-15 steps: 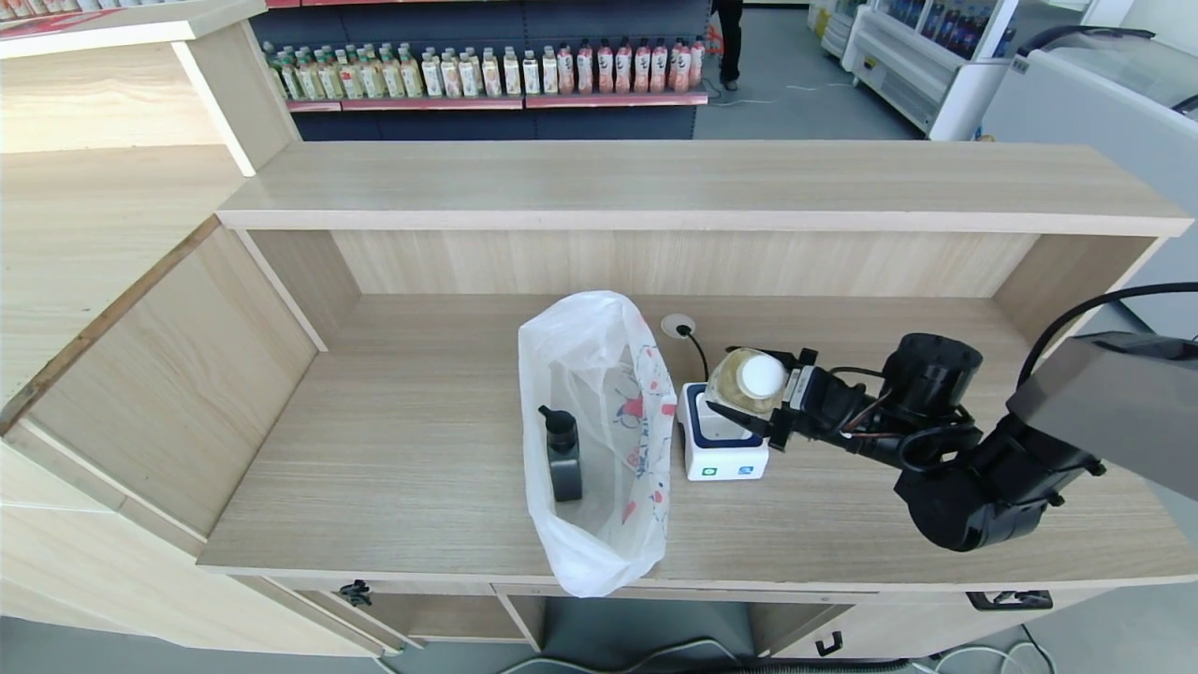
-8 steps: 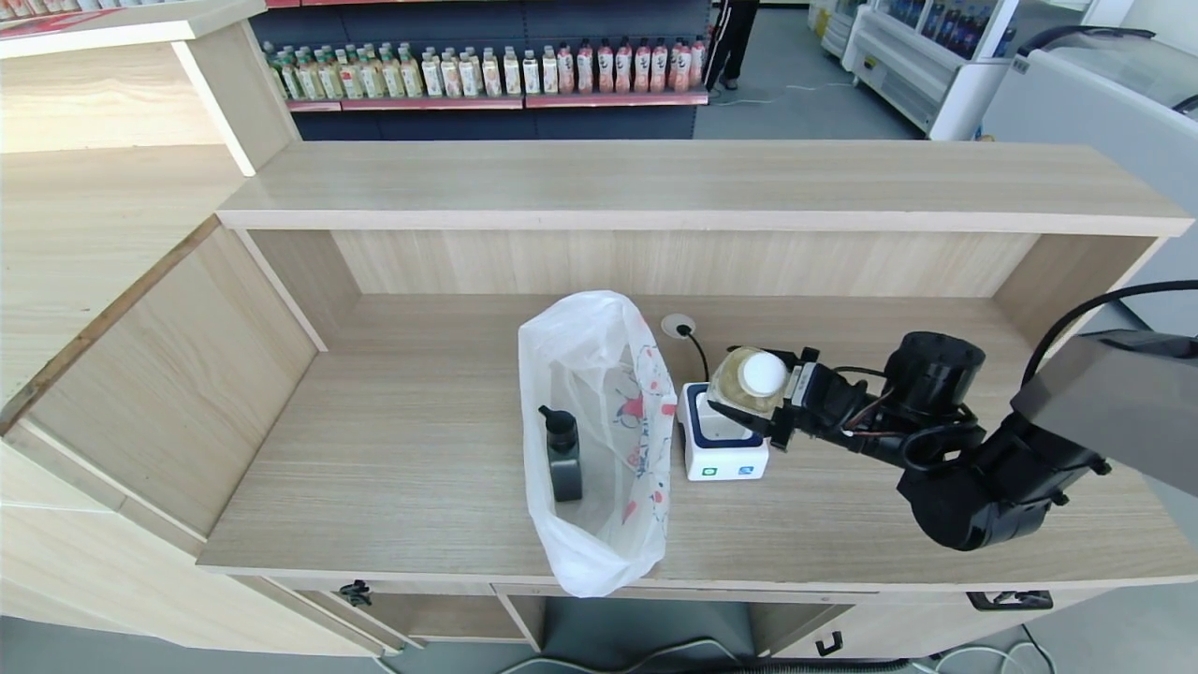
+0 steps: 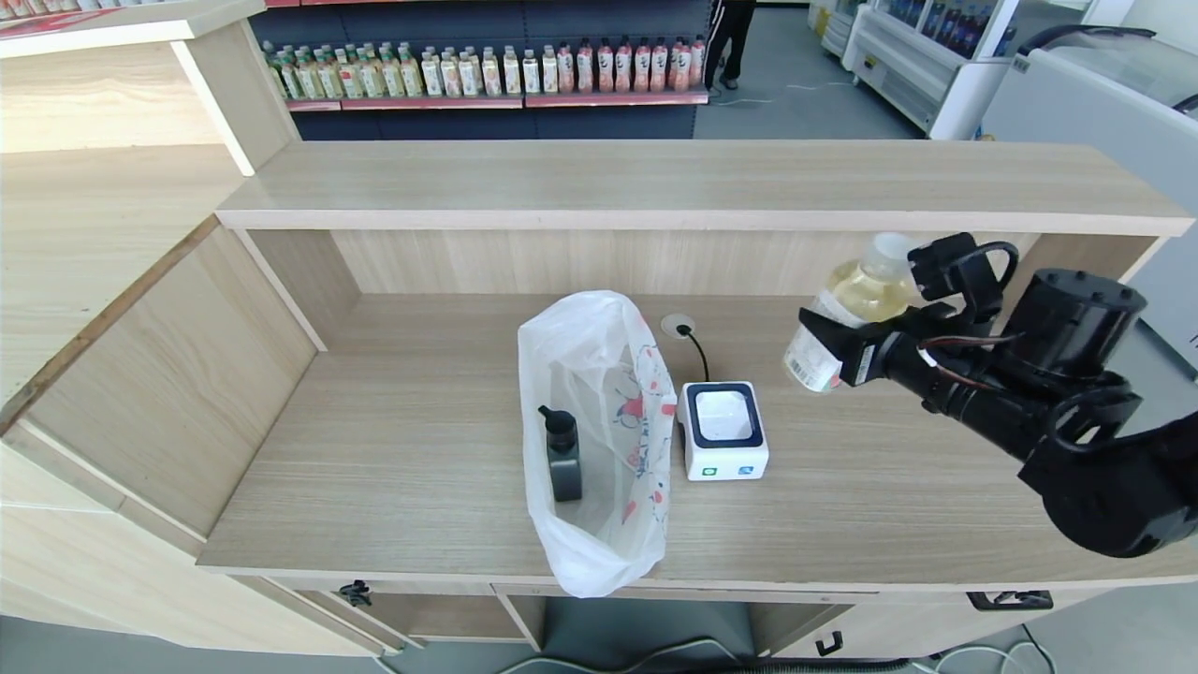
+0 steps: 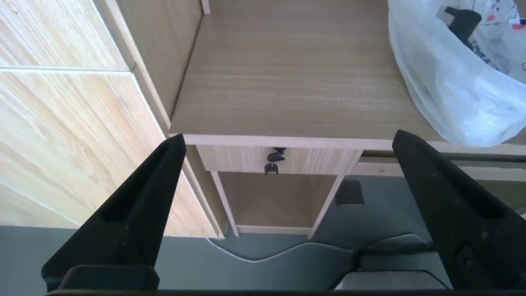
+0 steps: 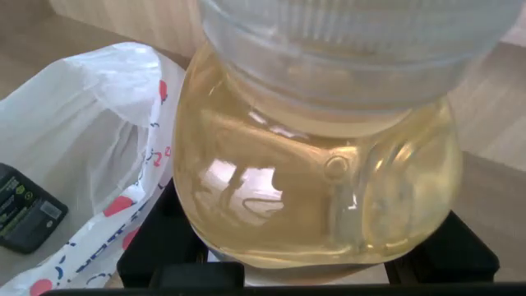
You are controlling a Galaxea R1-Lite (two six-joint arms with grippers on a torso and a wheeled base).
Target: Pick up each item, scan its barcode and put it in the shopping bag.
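Now the right end effector (image 3: 869, 292) is clamped on a clear plastic bottle of yellow drink (image 3: 847, 304).
It holds the bottle tilted in the air, over the light wooden surface (image 3: 421, 449), off to the right of the small white box scanner (image 3: 723, 429). Just beside the scanner stands a white plastic shopping bag (image 3: 599, 440) with a black bottle (image 3: 563, 454) upright inside. The left end effector (image 4: 279, 214) has its fingers wide apart, out past the surface's front edge.

One shopping bag (image 3: 599, 552), one scanner (image 3: 723, 431), one pale drink bottle (image 3: 856, 300), one black bottle (image 3: 563, 459).
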